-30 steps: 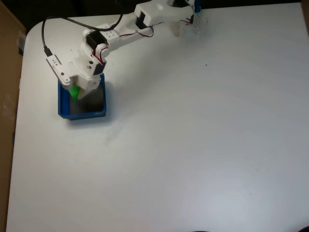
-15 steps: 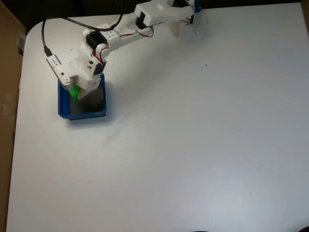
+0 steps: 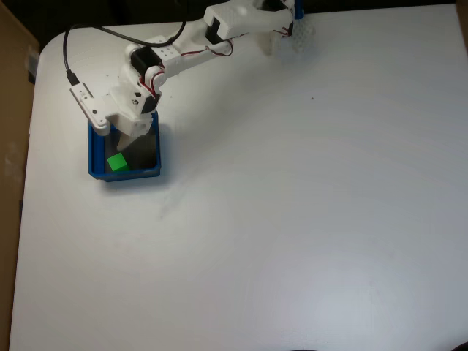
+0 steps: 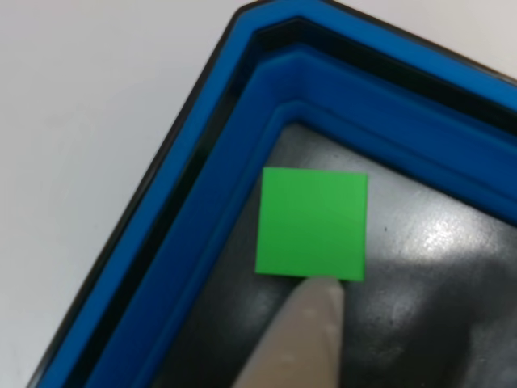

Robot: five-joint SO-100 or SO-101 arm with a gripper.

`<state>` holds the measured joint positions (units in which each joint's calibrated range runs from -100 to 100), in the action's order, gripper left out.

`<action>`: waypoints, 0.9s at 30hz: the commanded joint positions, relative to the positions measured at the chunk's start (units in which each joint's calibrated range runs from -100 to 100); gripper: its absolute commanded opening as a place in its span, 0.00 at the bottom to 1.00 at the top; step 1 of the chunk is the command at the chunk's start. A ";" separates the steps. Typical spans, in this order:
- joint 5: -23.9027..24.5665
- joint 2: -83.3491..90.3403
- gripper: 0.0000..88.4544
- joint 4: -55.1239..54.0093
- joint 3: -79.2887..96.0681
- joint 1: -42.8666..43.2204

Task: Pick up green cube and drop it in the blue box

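The green cube [image 3: 117, 162] lies flat on the dark grey floor of the blue box [image 3: 95, 157], near the box's front-left corner as the fixed view shows it, close to the left wall but not clearly touching it. The other view looks almost straight down into the same corner: the cube [image 4: 312, 223] sits square on the floor just inside the stepped blue wall [image 4: 202, 218], with a narrow strip of floor between them, and one pale fingertip [image 4: 311, 323] of the tool reaches in from the bottom edge, its tip meeting the cube's near edge in the picture; whether it touches or hangs above it cannot be told. In the fixed view the tool [image 3: 126, 139] hangs over the rear part of the box, above and behind the cube, and nothing is held between its fingers, so it has released its load; how wide the fingers stand apart cannot be made out. Judged from this, the task's main work is done: the cube is inside the box and free of the grip. What is left is minor, lifting the arm clear of the box over the white surface [image 3: 292, 205] without nudging the cube or the wall.
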<state>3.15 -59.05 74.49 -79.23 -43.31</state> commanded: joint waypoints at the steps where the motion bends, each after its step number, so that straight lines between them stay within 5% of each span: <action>1: -0.05 1.01 0.31 -0.70 -3.06 -0.33; 27: -0.05 5.85 0.30 -0.70 0.73 -0.98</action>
<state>3.15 -59.05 74.49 -79.14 -43.60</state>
